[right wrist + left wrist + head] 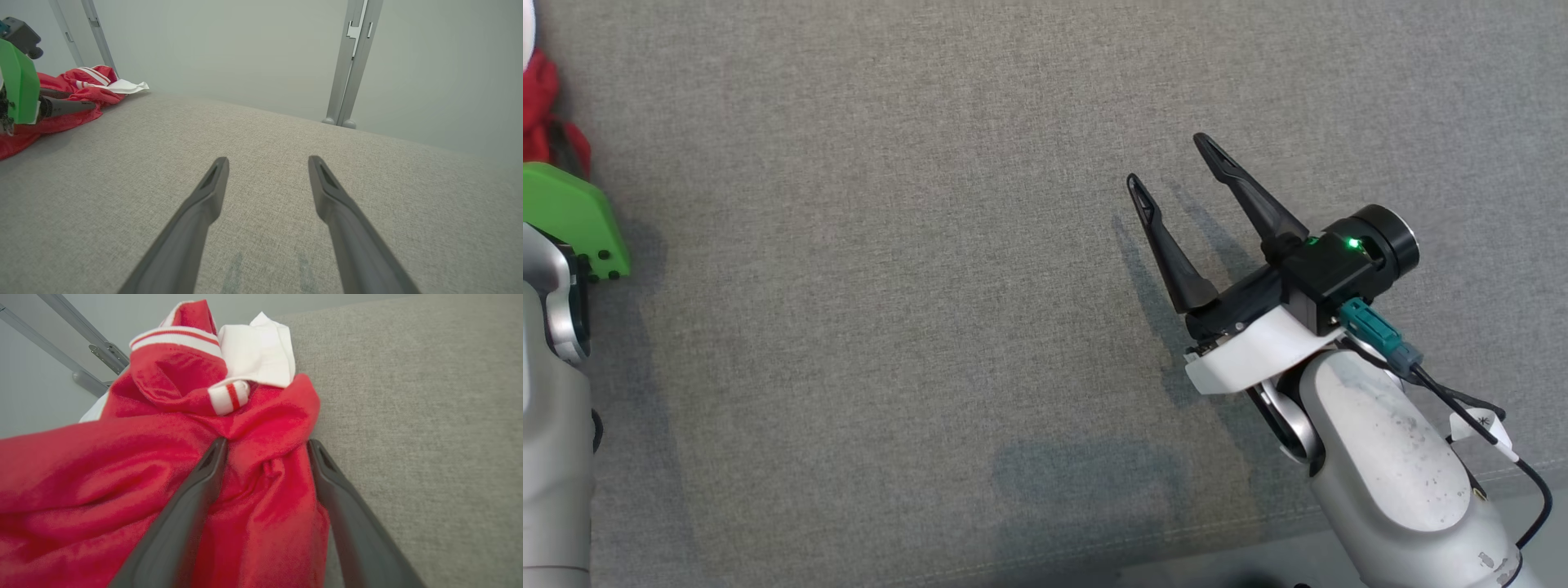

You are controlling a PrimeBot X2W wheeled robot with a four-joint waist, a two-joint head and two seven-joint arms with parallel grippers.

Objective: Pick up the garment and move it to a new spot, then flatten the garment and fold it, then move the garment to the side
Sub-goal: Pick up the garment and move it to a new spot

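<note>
Fully spread, the left pincer straddles a red garment fold.

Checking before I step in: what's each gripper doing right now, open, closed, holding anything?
Left gripper: open, red garment between its fingers, not gripped.
Right gripper: open, empty, above the gray surface.

Your right gripper over the grey fabric surface.
Its fingers stand apart, pointing up-left; at your left edge sit the red garment and a green wrist cover.
</note>
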